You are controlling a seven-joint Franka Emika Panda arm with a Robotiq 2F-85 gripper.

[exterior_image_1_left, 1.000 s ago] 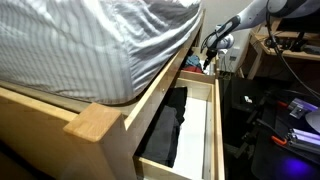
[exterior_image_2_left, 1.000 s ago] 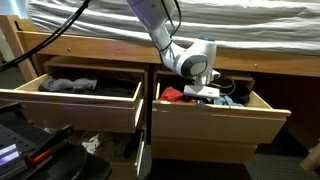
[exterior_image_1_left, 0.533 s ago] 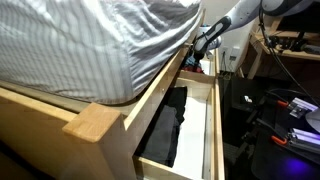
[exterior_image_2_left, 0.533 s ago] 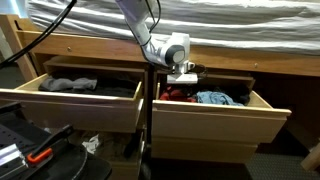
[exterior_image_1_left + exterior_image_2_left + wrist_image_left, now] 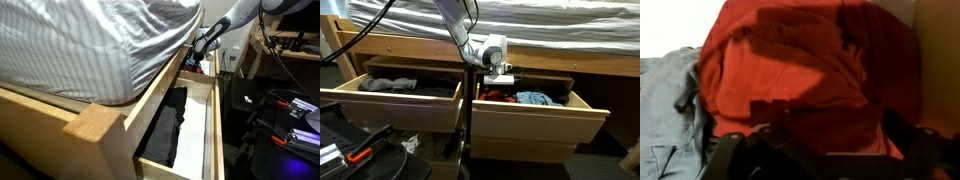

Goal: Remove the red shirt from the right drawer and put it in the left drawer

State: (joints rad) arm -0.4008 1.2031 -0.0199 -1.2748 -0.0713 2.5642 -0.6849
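The red shirt point(image 5: 800, 70) lies bunched at the left end of the right drawer point(image 5: 535, 125) and fills most of the wrist view. It also shows as a red patch point(image 5: 494, 95) in an exterior view. My gripper point(image 5: 818, 138) hangs just above it, open, its dark fingers point(image 5: 902, 130) spread to either side of the cloth with nothing clamped. In both exterior views the gripper point(image 5: 502, 72) point(image 5: 205, 42) sits over that drawer, close under the bed frame. The left drawer point(image 5: 390, 100) stands pulled out, and its white floor point(image 5: 212, 120) shows.
A blue-grey garment point(image 5: 532, 98) point(image 5: 665, 110) lies beside the red shirt. Dark garments point(image 5: 395, 85) point(image 5: 170, 125) lie in the left drawer. The bed frame and striped mattress point(image 5: 520, 25) overhang both drawers. Equipment sits on a black stand beside the drawers.
Over the last second the gripper swung from the middle of the right drawer to its left end, above the red shirt. It has moved only a little in the last half second.
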